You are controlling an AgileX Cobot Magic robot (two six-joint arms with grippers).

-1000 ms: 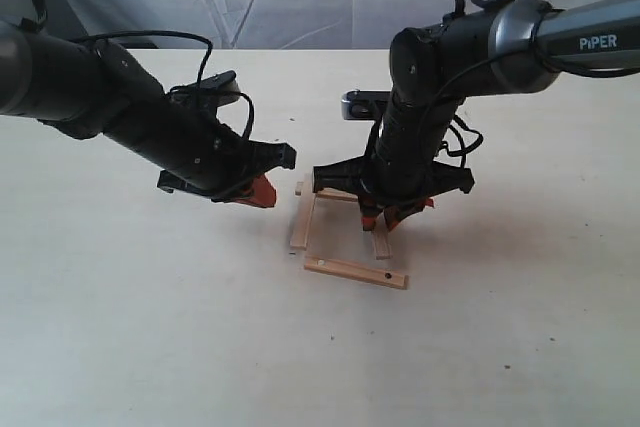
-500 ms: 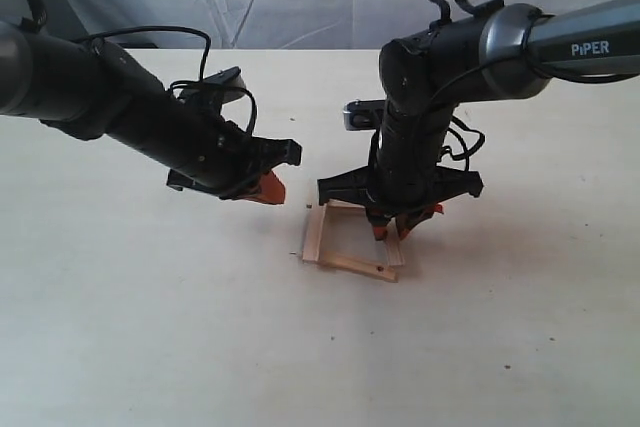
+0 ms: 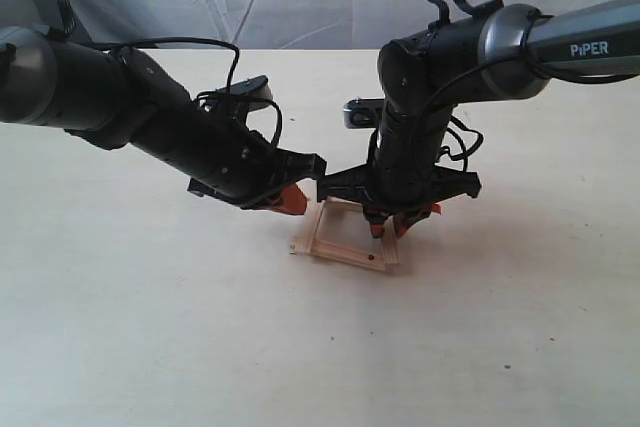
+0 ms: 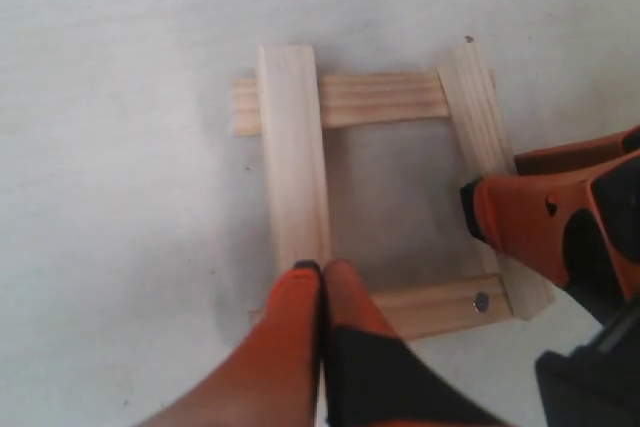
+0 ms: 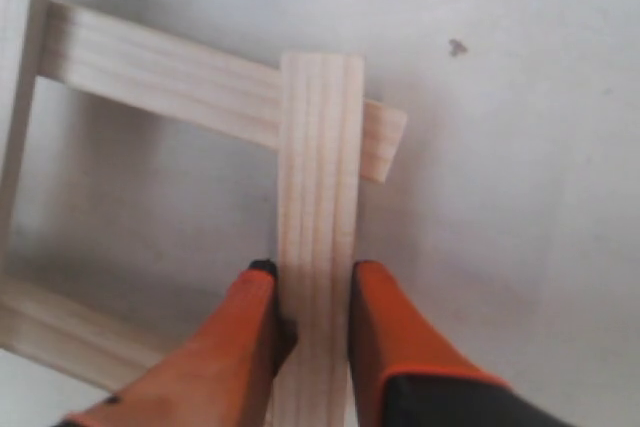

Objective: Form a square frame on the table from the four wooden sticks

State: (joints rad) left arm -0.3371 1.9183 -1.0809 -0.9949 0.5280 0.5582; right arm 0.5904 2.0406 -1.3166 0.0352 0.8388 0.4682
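Where the four wooden sticks [image 4: 385,97] lie as a square frame [image 3: 345,255] near the middle of the counter [image 3: 150,327], the right fingers [image 5: 255,312] are closed narrowly on one side stick [image 5: 320,167]. The left fingers [image 4: 295,302] are pressed together, holding nothing, tips at the end of the opposite stick [image 4: 293,147].

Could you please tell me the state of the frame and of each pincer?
Square frame: laid flat, overlapping at its visible corners.
Left pincer: shut, empty, at one frame corner.
Right pincer: shut on one stick.
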